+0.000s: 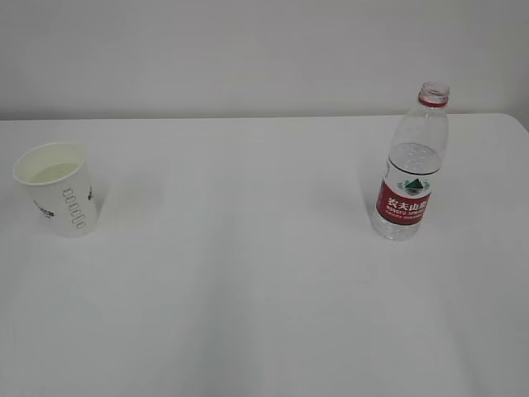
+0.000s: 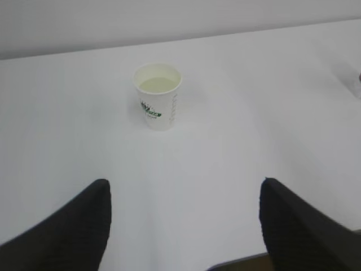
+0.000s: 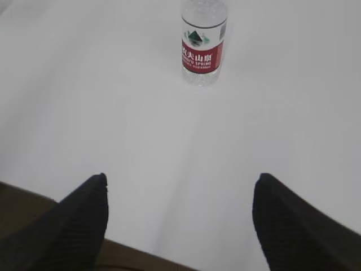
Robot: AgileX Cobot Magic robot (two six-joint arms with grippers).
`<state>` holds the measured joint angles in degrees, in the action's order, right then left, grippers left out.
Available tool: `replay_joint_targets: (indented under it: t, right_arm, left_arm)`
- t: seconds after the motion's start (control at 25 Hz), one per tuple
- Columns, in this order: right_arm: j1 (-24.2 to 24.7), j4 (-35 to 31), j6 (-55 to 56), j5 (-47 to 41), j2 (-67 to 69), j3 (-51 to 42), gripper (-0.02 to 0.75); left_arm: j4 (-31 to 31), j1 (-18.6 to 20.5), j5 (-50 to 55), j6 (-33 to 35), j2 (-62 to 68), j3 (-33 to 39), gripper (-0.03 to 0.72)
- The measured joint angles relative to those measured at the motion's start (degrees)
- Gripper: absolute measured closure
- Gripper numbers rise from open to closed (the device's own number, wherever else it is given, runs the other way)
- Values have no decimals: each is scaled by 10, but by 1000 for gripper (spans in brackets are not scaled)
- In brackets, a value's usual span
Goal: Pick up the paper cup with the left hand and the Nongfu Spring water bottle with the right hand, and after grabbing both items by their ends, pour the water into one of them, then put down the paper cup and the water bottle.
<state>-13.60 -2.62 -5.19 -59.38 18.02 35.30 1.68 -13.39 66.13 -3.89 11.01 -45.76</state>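
Here, the paper cup is seen upright at the far left of the table, the uncapped Nongfu Spring water bottle at the right; both the left hand and right hand are held wide open, empty; a careless squeeze could crush the cup or tip the bottle

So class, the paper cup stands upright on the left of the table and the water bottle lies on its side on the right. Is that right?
Not quite. The water bottle stands upright, as the exterior view shows. The paper cup is upright on the left, as stated.
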Motion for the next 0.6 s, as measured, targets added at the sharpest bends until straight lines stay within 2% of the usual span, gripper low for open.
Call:
replay_joint_targets:
  t: [0.28, 0.6]
  right_arm:
    - [0, 26, 1, -69, 0, 0, 142]
    - [0, 33, 5, -76, -27, -26, 143]
  left_arm:
    - [0, 15, 40, -4, -2, 2, 101]
    - [-17, 15, 36, -11, -2, 78, 101]
